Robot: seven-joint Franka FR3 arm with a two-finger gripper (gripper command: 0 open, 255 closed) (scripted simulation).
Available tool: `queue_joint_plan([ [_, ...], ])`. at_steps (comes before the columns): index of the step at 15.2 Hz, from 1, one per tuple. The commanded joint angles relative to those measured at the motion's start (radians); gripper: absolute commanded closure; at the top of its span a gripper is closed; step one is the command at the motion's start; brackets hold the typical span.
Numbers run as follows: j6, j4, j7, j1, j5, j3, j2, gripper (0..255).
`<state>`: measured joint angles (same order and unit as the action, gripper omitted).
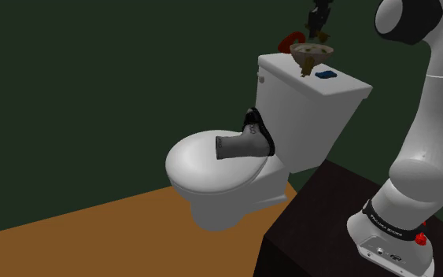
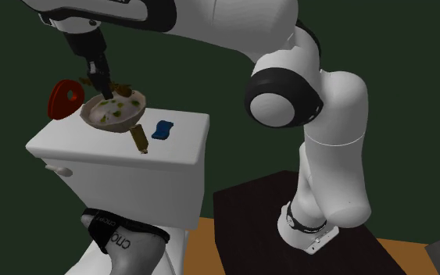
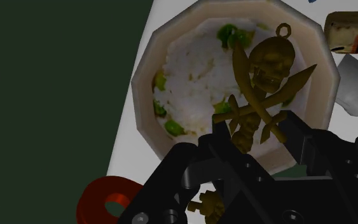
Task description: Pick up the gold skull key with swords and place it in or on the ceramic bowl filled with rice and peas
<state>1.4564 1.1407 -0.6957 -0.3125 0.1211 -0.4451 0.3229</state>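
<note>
The gold skull key with crossed swords (image 3: 266, 79) hangs over the rice and peas in the pale bowl (image 3: 144, 83). My black gripper (image 3: 255, 137) is shut on the key's lower shaft. The bowl (image 1: 311, 57) stands on the white toilet tank lid (image 1: 286, 75). Directly above it is the gripper (image 1: 316, 22), with the key (image 1: 322, 36) at its tips. In the second exterior view the gripper (image 2: 97, 72) holds the key (image 2: 105, 84) just over the bowl (image 2: 128, 123).
On the lid around the bowl lie a red ring-shaped thing (image 2: 66, 98), a small blue item (image 2: 162, 129) and a brown bottle-like piece (image 2: 138, 139). A grey and black boot-like item (image 1: 245, 143) rests on the closed toilet seat (image 1: 204, 161). My dark stand (image 1: 322, 220) is beside the toilet.
</note>
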Motion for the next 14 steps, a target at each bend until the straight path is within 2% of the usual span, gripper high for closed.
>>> queue_joint_plan([
  [1,0.03,0.042,0.002,0.008,-0.006,0.0,-0.013,255],
  [9,0.03,0.042,0.002,0.007,-0.006,0.001,-0.013,255],
  [10,0.03,0.042,0.002,0.007,-0.006,0.001,-0.013,0],
  [14,0.03,0.042,0.002,0.007,-0.006,0.001,-0.013,0],
])
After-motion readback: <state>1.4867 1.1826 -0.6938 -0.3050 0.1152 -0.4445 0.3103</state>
